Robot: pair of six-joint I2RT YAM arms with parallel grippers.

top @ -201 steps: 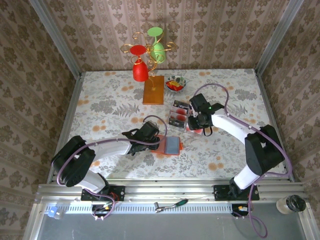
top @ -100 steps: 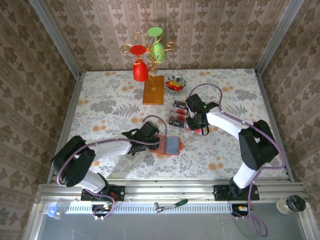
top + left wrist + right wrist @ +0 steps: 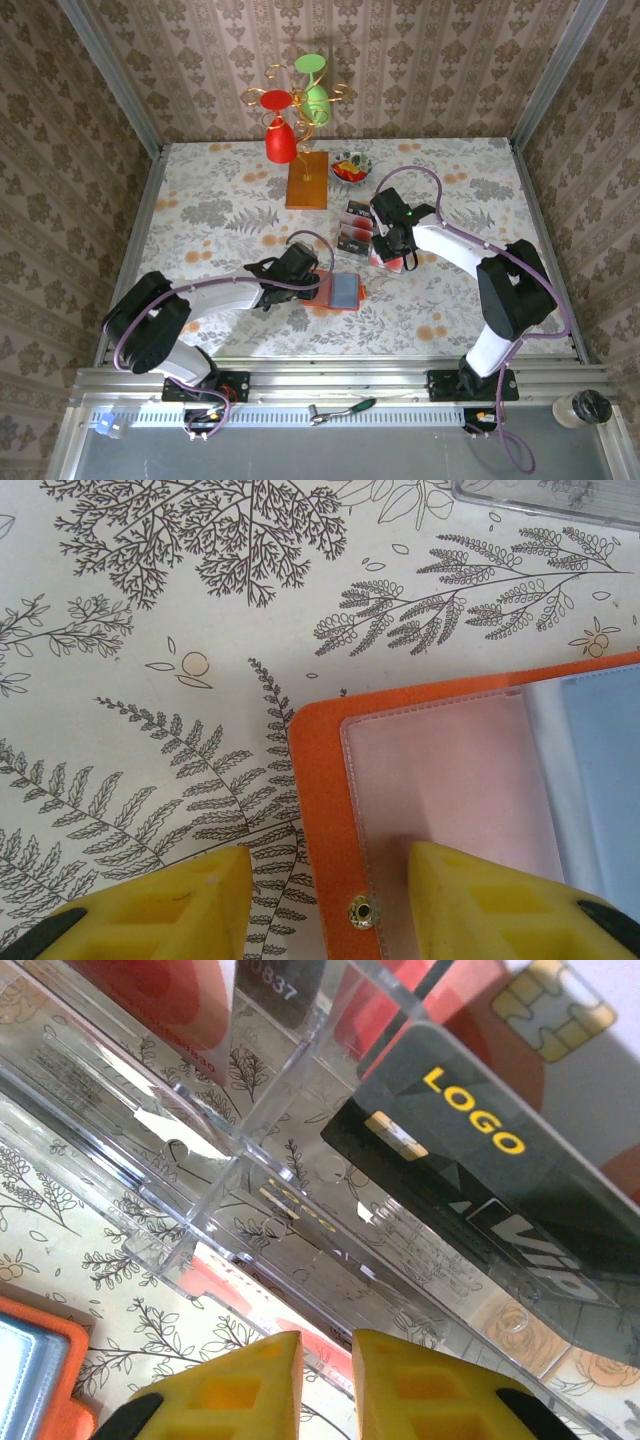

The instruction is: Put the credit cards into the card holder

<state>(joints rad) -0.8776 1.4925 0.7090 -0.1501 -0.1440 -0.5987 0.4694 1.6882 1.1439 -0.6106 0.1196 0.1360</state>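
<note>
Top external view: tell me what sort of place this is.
Probably a staged robot test booth, not a home: wallpapered panels in a metal frame, with the left arm and right arm bolted to a rail along the floral-cloth table.

Clear glossy plastic tray (image 3: 230, 1165), matt orange card holder (image 3: 316, 780), glossy black card (image 3: 480, 1195)

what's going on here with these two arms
The left gripper sits open over the orange card holder, which lies open on the tablecloth; one finger rests on its inner pocket, the other beside it. The right gripper is down at the clear tray of credit cards, fingers nearly together. Whether it has pinched a card is unclear.
</note>
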